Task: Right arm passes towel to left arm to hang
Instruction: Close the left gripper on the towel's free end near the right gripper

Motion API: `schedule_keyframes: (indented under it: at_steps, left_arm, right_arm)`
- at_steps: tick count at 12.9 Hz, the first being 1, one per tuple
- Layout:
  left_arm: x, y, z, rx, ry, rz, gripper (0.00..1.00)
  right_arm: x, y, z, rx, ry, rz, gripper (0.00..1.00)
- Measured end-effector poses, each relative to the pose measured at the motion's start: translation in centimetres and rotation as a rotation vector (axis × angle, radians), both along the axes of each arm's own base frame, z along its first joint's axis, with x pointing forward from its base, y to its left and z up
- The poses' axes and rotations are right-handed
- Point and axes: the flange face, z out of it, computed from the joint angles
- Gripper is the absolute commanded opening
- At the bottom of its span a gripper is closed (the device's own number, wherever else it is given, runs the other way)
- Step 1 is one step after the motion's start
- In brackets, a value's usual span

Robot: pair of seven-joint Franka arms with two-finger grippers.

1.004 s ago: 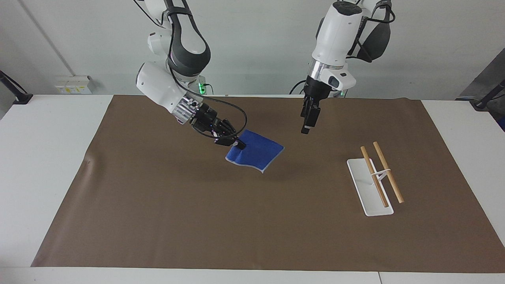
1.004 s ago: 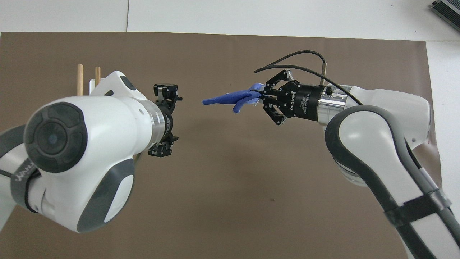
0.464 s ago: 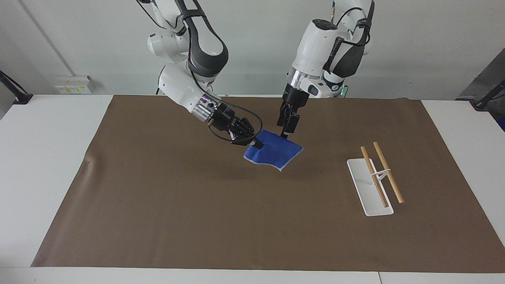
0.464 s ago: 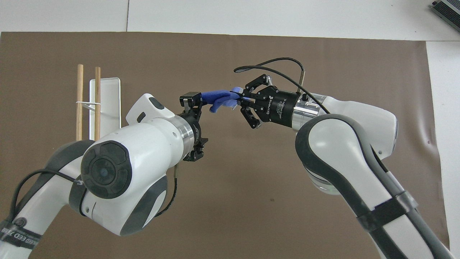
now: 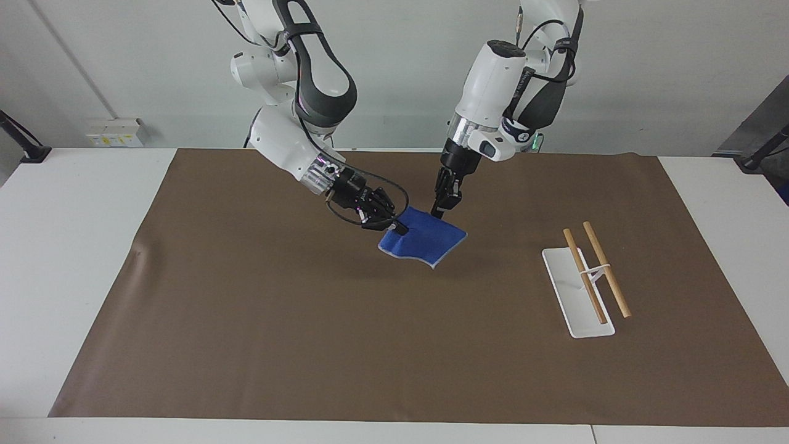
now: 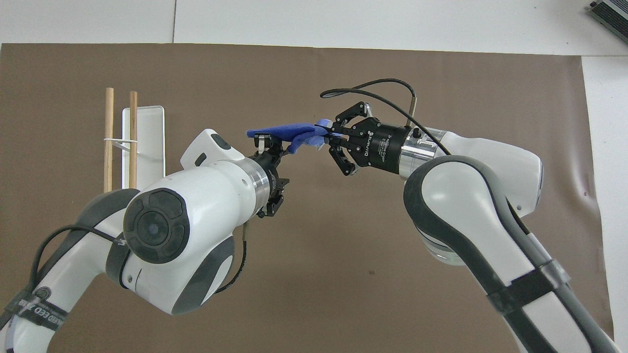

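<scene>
The right gripper (image 5: 399, 228) pinched one corner of the single blue towel (image 5: 424, 239), held above the brown mat's (image 5: 246, 308) open middle; the left gripper (image 5: 439, 213) clamped its upper edge. One rack (image 5: 576, 296) with two wooden rods (image 5: 607, 271) stood well apart.

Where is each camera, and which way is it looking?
Facing view: high across the table, looking at the robots; both white arms are cut off at the top edge, the right gripper and left gripper shut on the small bright-blue cloth towel over the brown mat.
Overhead view: above the robots, looking steeply down; arms enter from the bottom.
Both share the towel, the grippers and the white rack with two wooden rods.
</scene>
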Motion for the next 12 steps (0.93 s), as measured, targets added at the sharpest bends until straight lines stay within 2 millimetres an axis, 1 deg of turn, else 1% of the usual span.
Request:
schedule_keyframes:
  at_steps: [2,3,4,5,6,8,9,10,12]
  left_arm:
    - [0.8,1.1,0.0,0.012,-0.021,-0.02,0.0]
    - [1.1,1.4,0.0,0.013,-0.028,-0.021,0.07]
    - [1.3,1.6,0.0,0.011,-0.033,-0.019,0.47]
    - [1.5,1.9,-0.1,0.011,-0.033,-0.014,0.53]
    - [1.7,2.3,-0.1,0.011,-0.033,-0.006,0.64]
    - [2.4,3.4,-0.3,0.012,-0.031,0.015,0.77]
    - [2.7,3.8,-0.6,0.013,-0.025,0.024,0.85]
    - [2.9,4.1,-1.2,0.013,-0.019,0.029,0.9]
    - [3.2,4.1,-2.4,-0.007,-0.04,0.035,0.9]
  right_arm:
    - [-0.6,-0.4,-1.5,-0.032,-0.018,0.03,0.0]
    - [-0.8,-0.6,-2.2,-0.043,-0.016,0.038,0.0]
    - [-1.0,-0.6,-2.5,-0.047,-0.013,0.041,0.0]
    - [-1.0,-0.6,-2.6,-0.048,-0.013,0.042,0.0]
    - [-1.1,-0.6,-2.5,-0.047,-0.014,0.042,0.0]
    - [-1.2,-0.5,-2.3,-0.034,-0.012,0.036,0.0]
    - [-1.2,-0.5,-2.2,-0.025,-0.01,0.029,0.0]
    - [-1.2,-0.5,-2.1,-0.022,-0.01,0.027,0.0]
    - [-1.2,-0.5,-2.0,0.01,0.003,0.005,0.0]
